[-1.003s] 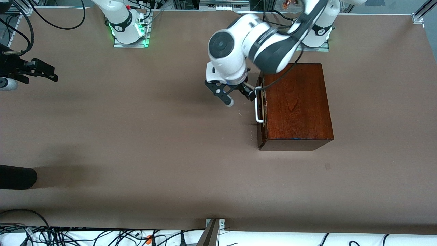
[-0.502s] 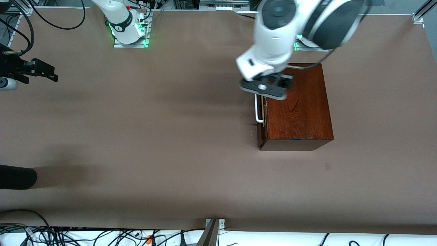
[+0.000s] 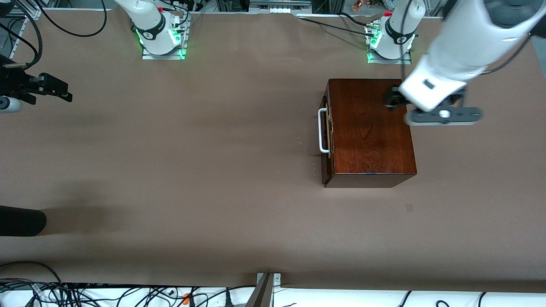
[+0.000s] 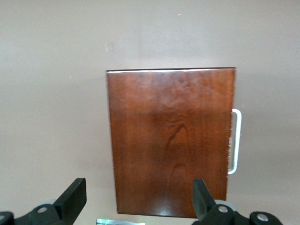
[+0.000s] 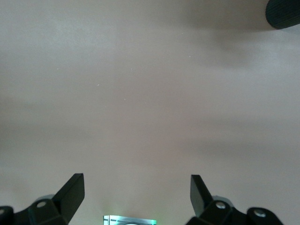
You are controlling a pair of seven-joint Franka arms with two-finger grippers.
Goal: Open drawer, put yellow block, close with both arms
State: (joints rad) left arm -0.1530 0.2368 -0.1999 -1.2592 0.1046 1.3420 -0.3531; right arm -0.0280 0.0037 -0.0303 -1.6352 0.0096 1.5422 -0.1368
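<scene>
The mahogany box point(image 3: 371, 132) stands on the brown table near the left arm's base. Its drawer front point(image 3: 326, 164) sits against the box, with the white bar handle point(image 3: 323, 130) facing the right arm's end of the table. My left gripper point(image 3: 441, 116) hangs high over the box's edge toward the left arm's end. In the left wrist view it point(image 4: 138, 193) is open and empty, and the box top point(image 4: 171, 140) and handle point(image 4: 236, 140) lie below it. My right gripper point(image 5: 136, 188) is open and empty, waiting over bare table near its base. The yellow block is out of view.
A black rounded object point(image 3: 21, 221) lies at the table's edge toward the right arm's end and also shows in the right wrist view point(image 5: 283, 11). A black device point(image 3: 38, 87) juts in at that same edge. The green-lit bases point(image 3: 162, 40) point(image 3: 388, 40) stand at the back.
My left arm has swung up from beside the drawer handle, across the box top, to the box's edge toward the left arm's end. The box and drawer have not moved.
</scene>
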